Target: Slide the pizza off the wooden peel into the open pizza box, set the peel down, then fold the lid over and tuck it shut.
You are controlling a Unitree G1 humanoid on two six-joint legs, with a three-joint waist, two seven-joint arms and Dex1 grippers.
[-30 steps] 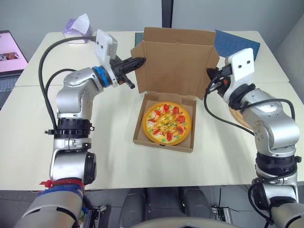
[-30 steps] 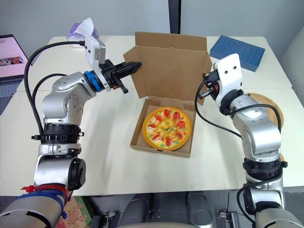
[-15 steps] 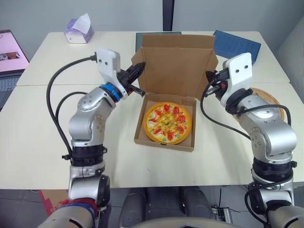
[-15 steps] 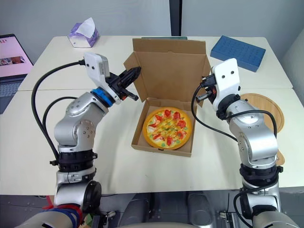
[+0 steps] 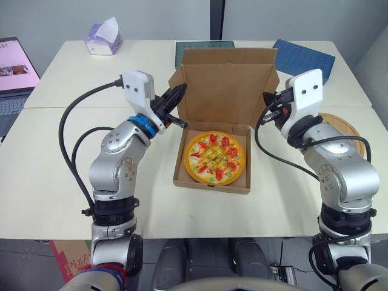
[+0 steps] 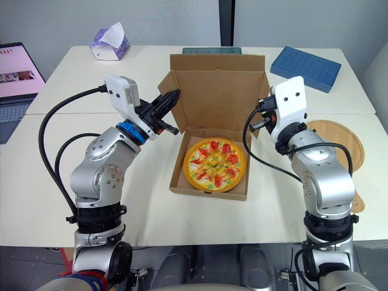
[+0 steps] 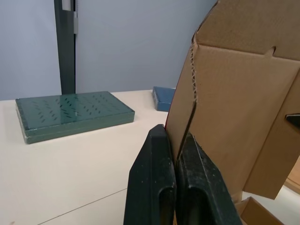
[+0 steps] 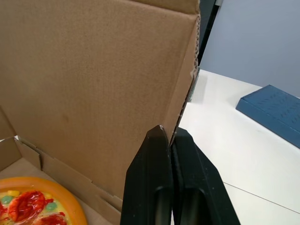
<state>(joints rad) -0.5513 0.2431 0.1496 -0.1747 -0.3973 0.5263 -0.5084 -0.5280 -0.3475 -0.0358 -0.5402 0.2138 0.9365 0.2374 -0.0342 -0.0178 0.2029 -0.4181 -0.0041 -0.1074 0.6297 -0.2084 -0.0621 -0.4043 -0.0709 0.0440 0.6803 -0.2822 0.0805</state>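
The pizza (image 5: pixel 214 156) lies in the pizza box (image 5: pixel 209 182) in the middle of the counter (image 5: pixel 54 176). The peel (image 6: pixel 337 143) lies by the right edge. The left hand (image 7: pixel 173 134) and right hand (image 8: pixel 168 131) each pinch a side of the upright lid (image 5: pixel 227 85).

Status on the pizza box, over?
Left pincer, right pincer: both shut on side flaps of lid. Lid upright, pizza in box, peel set aside. Nothing seen blocking the fold.
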